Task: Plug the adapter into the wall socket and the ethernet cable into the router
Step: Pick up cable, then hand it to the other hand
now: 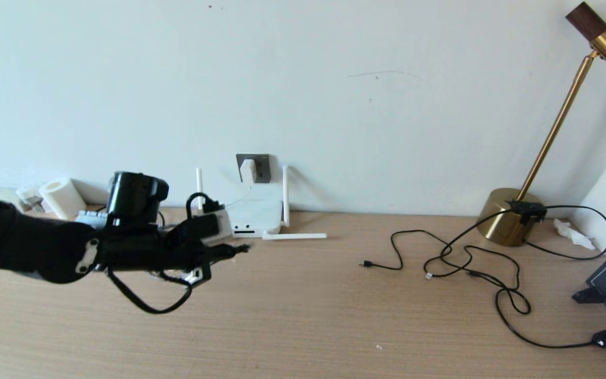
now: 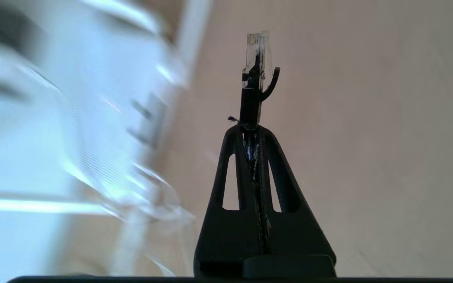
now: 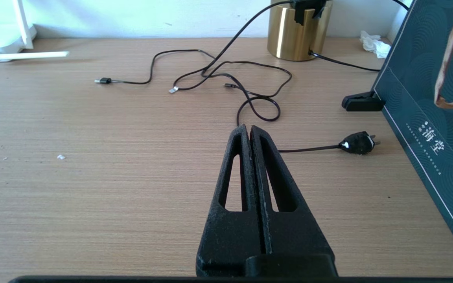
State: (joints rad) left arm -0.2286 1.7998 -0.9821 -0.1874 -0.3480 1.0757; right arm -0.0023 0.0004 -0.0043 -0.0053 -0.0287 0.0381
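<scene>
Already the adapter (image 1: 248, 170) sits plugged into the wall socket (image 1: 261, 167) above the desk (image 1: 303, 316), which suggests the first half of the job is done and the cable step is in hand. The left gripper (image 2: 252, 125) is clamped tight on the ethernet cable (image 2: 251, 102), pinching it just behind the plug so that the clear tip juts out past the fingertips; in the head view the arm's own black wiring loops below the left arm. The left gripper hovers just in front of the router (image 1: 254, 216), which lies flat against the wall beneath the socket with one antenna fallen across the desk, its port slots facing the robot. The next move likely calls for squaring the clear tip with one port slot, latch tab turned the proper way, and pushing straight in until it seats; a crooked approach could shove the light box backward. The right gripper (image 3: 250, 131) rests parked over bare desk with its fingers pressed together on nothing, near a tangle of thin black cables (image 3: 226, 78).
</scene>
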